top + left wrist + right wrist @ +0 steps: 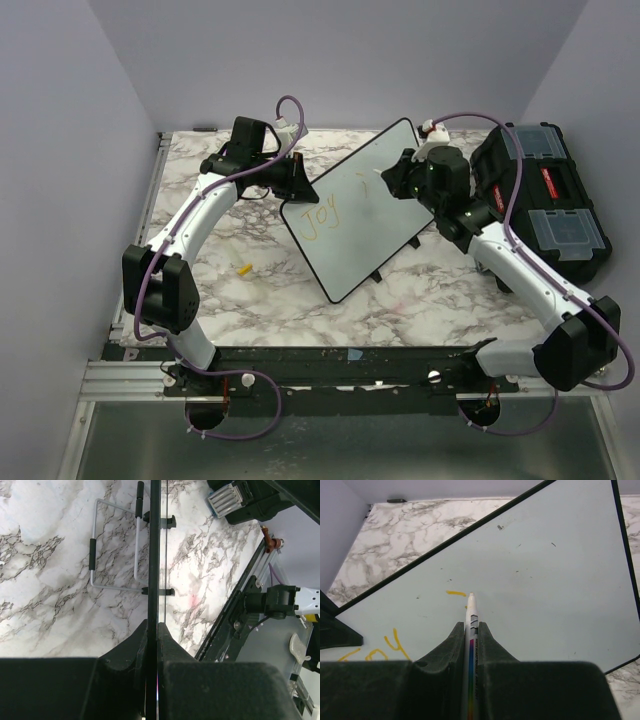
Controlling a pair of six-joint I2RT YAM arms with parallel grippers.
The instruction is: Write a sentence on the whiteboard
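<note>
The right gripper (471,630), jaws pinching a marker (471,611) whose long axis runs straight ahead, holds its tip close to the whiteboard (545,570) just right of the sentence (320,217) (only "Joy" and a short stroke (456,593) show), while the left gripper (152,630) clamps the whiteboard's rim.

Pale lavender walls (60,150) around a grey-veined white marble tabletop (262,305), under even light.
</note>
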